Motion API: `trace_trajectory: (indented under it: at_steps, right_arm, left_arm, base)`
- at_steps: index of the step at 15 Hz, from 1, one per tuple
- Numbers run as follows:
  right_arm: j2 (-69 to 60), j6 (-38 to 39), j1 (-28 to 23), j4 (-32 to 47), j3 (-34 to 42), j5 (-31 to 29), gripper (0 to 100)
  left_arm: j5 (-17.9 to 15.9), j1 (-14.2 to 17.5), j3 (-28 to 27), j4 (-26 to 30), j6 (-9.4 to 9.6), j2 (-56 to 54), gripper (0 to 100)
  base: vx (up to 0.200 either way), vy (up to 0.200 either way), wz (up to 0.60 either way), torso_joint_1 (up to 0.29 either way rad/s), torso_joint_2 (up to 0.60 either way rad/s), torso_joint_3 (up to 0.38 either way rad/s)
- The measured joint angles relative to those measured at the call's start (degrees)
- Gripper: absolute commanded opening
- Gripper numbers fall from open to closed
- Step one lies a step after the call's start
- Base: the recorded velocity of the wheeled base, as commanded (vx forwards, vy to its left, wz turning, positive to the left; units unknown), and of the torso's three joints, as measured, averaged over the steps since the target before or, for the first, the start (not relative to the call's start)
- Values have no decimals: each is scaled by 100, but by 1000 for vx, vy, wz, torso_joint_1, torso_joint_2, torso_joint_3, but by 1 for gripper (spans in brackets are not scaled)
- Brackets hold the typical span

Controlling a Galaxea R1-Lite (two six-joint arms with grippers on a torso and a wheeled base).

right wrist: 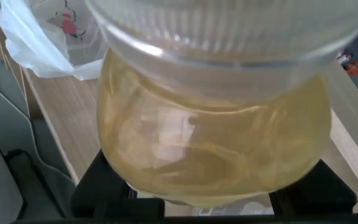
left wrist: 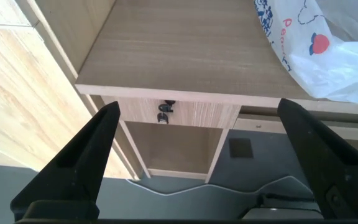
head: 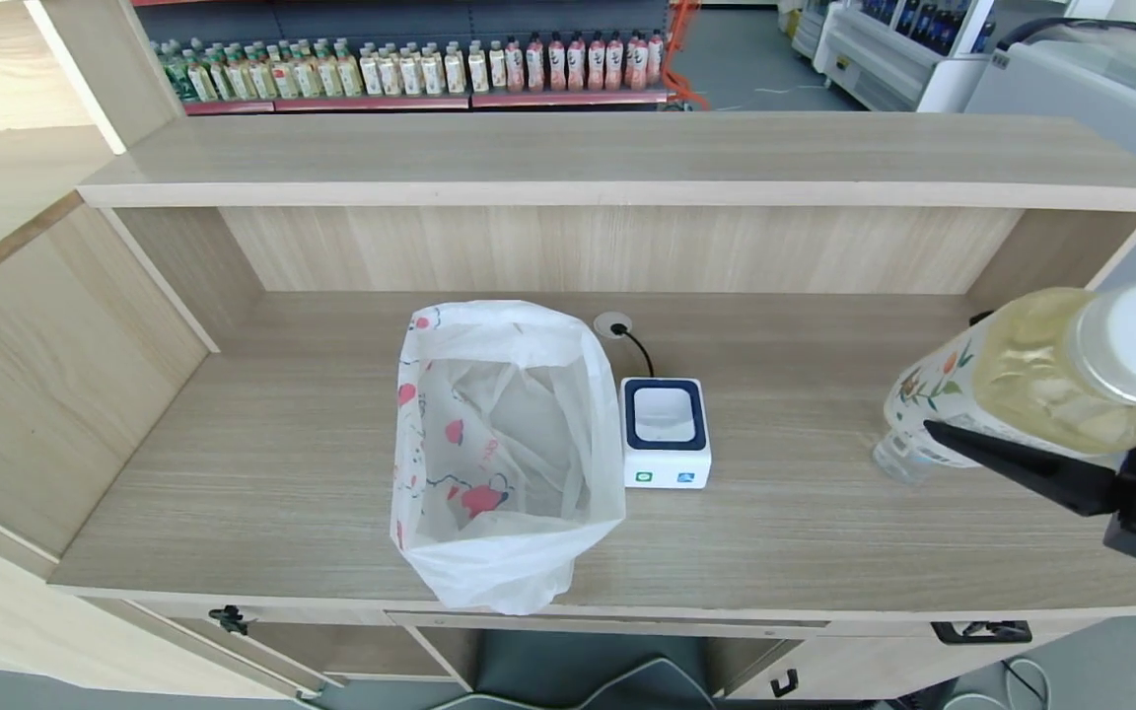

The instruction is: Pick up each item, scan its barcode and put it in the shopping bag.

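A clear bottle (head: 1031, 375) of pale yellow drink, with a white cap and a flower-print label, hangs tilted above the counter's right end. My right gripper (head: 958, 373) is shut on it. In the right wrist view the bottle (right wrist: 210, 143) sits between the black fingers (right wrist: 98, 183). A white shopping bag (head: 499, 444) with red prints stands open at the middle of the counter. Just right of it is a small white scanner (head: 666, 431) with a dark-framed window. My left gripper (left wrist: 197, 118) hangs open and holds nothing, in front of the counter's front left edge.
The wooden counter (head: 805, 532) has a raised back wall and side walls. The scanner's black cable (head: 637, 350) runs to a round port behind it. The bag's near side overhangs the front edge. Cabinet doors with a latch (left wrist: 165, 112) lie under the counter.
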Motion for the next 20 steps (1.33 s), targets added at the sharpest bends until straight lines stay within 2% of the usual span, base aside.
trace_trajectory:
  at_steps: [9, 12, 17, 20]
  right_arm:
    - [1313, 171, -188, -1615, -7, 33, 0]
    - [2093, 461, -28, -2732, -79, 74, 0]
    - [3708, 677, 294, -5235, -330, 305, 0]
    - [4323, 121, 327, -5637, -377, 881, 0]
  left_arm:
    - [-2, 0, 0, 0, -6, 0, 100]
    - [-2, 5, 0, 0, -6, 0, 100]
    - [0, 0, 0, 0, -4, 0, 100]
    - [-2, 5, 0, 0, -4, 0, 100]
  base:
    - [0, 0, 0, 0, 0, 0]
    - [0, 0, 0, 0, 0, 0]
    - [0, 0, 0, 0, 0, 0]
    - [0, 0, 0, 0, 0, 0]
